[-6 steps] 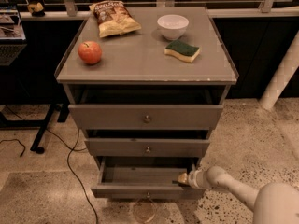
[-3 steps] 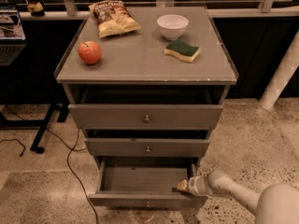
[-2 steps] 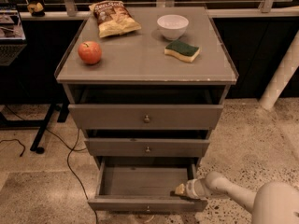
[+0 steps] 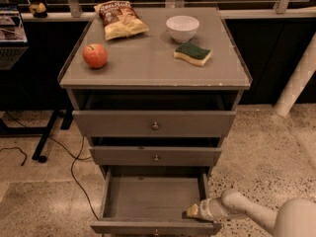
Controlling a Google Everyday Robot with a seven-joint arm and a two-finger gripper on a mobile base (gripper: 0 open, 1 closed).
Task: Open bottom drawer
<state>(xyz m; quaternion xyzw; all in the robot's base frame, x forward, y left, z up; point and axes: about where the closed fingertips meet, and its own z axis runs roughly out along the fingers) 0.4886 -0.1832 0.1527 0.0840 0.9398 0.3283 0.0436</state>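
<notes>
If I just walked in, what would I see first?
The bottom drawer is pulled wide open, showing its plain grey inside, with the gripper at its right front corner. Up on the cabinet top, a red apple sits at the left, with a chip bag, a white bowl and a green sponge further back and right.

The pale arm [image 4: 291, 218] enters from the bottom right corner of the view and reaches leftward, nearly level, through a rounded wrist [image 4: 231, 203] to the gripper [image 4: 194, 211], which sits low, right of centre, with its yellowish tip pointing left.
</notes>
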